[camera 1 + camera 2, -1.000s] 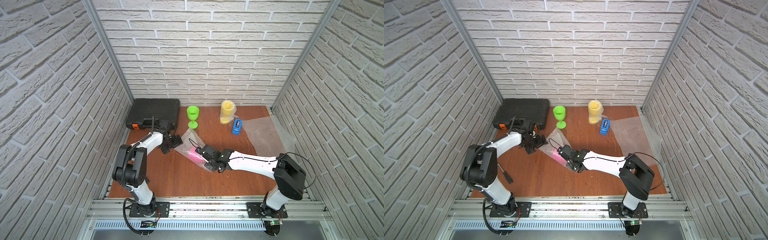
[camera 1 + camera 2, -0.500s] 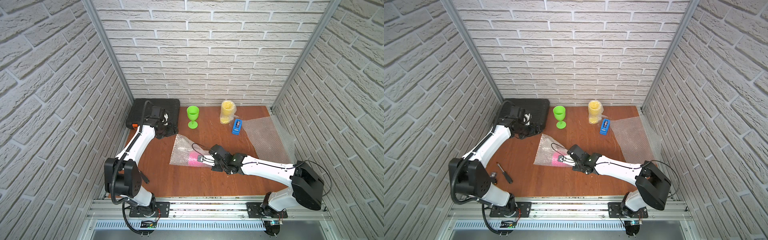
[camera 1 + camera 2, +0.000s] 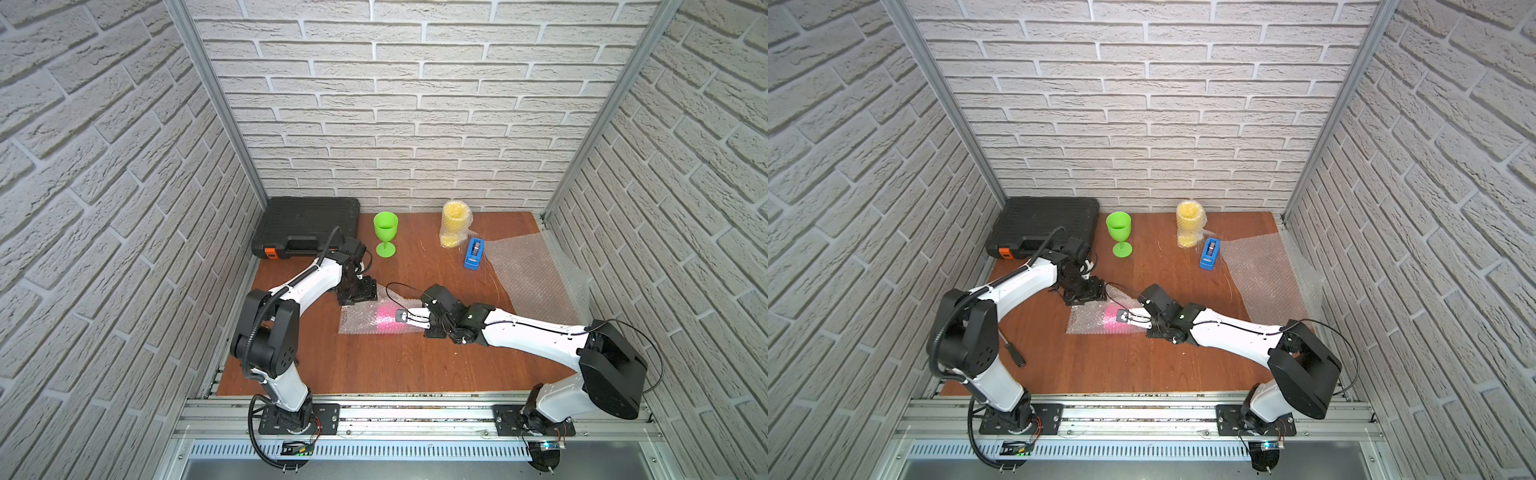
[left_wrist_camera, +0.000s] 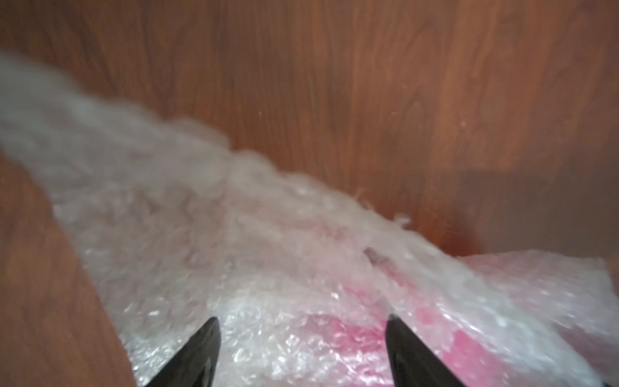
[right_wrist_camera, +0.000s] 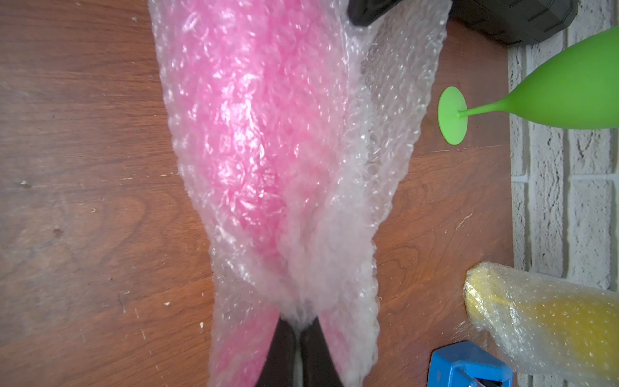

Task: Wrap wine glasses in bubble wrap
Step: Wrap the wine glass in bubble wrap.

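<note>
Left end effector [image 4: 302,318] apart, back over bubble wrap [image 3: 358,325], right end effector [image 5: 299,327] clamping it

No text, label, brand, number or sign is showing legibly in any view. The surfaces of the black case [image 3: 311,220] and the blue tape dispenser [image 3: 473,253] are appearing too small for any marking to be read.
</note>
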{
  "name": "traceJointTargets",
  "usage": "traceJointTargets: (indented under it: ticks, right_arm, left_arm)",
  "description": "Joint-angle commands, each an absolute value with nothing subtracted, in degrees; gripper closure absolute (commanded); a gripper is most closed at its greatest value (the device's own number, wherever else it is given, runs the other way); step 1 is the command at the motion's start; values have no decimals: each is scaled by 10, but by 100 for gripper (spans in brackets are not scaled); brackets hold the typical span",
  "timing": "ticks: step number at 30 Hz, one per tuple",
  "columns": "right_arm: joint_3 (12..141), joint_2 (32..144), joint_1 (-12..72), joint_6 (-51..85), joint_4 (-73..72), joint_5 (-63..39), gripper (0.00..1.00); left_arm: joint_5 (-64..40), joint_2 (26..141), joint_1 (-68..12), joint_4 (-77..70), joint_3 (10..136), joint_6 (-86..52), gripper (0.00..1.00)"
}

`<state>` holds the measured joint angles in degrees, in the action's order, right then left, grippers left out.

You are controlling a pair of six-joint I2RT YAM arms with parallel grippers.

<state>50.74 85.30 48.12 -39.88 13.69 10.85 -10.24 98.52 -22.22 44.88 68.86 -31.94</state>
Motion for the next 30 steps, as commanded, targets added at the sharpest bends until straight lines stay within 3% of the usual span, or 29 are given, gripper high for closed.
traceJointTargets:
  ticks: [1, 9, 14, 19, 24, 30]
  right_arm:
    - [500, 854, 476, -391, 104, 137, 97]
    - [477, 826, 466, -388, 64, 161, 97]
    - [455, 804, 465, -413, 36, 134, 97]
    - [445, 800, 464, -451, 29, 111, 97]
    - [442, 795, 463, -464, 24, 92, 98]
    - [439, 793, 463, -467, 34, 76, 97]
  left_arm:
    - [-28, 1020, -224, 504, 693, -313, 21]
    - [37, 1034, -192, 581, 714, -276, 25]
    - [72, 969, -161, 597, 751, -228, 26]
    - [-30, 884, -158, 534, 788, -100, 25]
    - [-212, 881, -172, 464, 783, 49, 28]
    - [-260, 915, -248, 436, 749, 342, 12]
